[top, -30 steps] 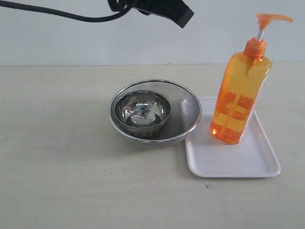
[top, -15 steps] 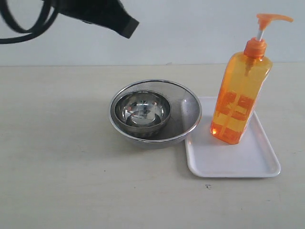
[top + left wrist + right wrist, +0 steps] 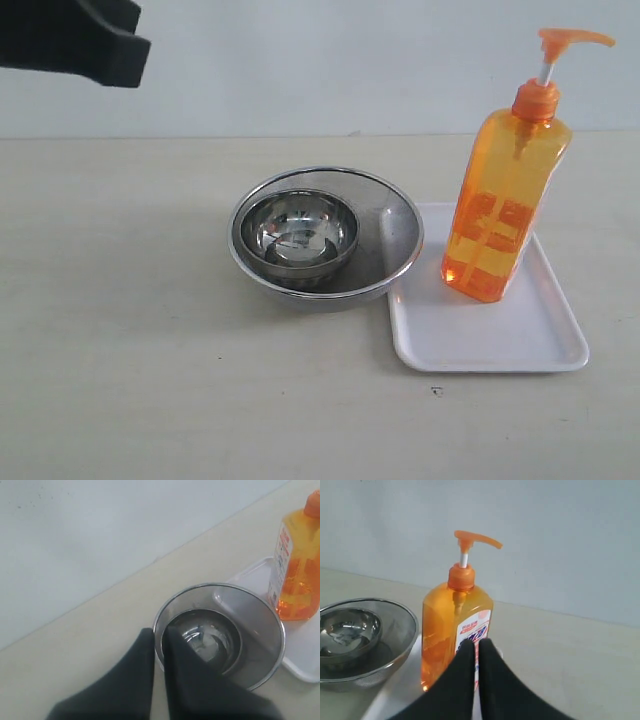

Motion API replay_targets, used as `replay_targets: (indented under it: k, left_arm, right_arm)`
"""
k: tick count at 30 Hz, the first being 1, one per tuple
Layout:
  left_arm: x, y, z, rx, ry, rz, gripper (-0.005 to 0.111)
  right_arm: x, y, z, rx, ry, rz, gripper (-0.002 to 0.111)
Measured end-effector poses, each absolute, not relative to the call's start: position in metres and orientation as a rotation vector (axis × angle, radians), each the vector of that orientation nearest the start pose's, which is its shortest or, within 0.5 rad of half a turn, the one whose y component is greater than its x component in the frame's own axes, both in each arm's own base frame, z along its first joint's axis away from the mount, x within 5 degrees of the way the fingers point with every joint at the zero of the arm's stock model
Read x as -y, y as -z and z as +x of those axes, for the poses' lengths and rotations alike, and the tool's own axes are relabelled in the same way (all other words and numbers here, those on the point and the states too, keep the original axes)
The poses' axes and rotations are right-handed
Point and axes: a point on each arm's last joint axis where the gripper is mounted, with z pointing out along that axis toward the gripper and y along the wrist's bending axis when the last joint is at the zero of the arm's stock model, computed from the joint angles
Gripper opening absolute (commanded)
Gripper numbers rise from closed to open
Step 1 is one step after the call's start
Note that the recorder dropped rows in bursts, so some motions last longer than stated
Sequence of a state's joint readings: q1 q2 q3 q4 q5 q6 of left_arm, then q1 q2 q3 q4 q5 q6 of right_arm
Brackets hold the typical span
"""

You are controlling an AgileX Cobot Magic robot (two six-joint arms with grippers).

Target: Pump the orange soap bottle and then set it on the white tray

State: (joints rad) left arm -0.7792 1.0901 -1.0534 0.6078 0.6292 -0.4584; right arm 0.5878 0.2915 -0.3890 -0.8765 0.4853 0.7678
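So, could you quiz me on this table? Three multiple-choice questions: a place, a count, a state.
1. How many bowls? A one, B two, C three.
2. The bottle stands: A on the tray, B in a bowl, C beside the tray.
3. The left end effector is: A wide open, B gripping the bottle, C shut and empty.
Answers: 1 B, a small one nests in a larger; 2 A, its base sits within the rim; 3 C, it is closed up with nothing held.
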Motion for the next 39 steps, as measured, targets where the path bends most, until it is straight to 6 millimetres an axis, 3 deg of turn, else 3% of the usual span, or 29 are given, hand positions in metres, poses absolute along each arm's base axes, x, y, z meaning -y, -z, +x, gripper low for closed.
replay_targets:
  k: [9, 21, 33, 39]
  left_arm:
    - [0.109, -0.378, 0.16, -1.901, 0.104, 0.538, 0.005]
    - [0.063, -0.367, 0.129, -1.883, 0.056, 0.341, 0.005]
    - [0.029, -0.344, 0.103, -1.915, 0.031, 0.199, 0.005]
    - [0.011, -0.342, 0.088, -1.898, 0.053, 0.124, 0.005]
  right_arm:
    - [-0.017, -0.314, 0.085, -1.688, -0.088, -0.265, 0.0]
    - [-0.039, -0.309, 0.113, -1.71, -0.022, -0.392, 0.0]
    - [-0.043, -0.313, 0.115, -1.655, -0.056, -0.401, 0.0]
    - [-0.044, -0.314, 0.115, -1.644, -0.053, -0.414, 0.0]
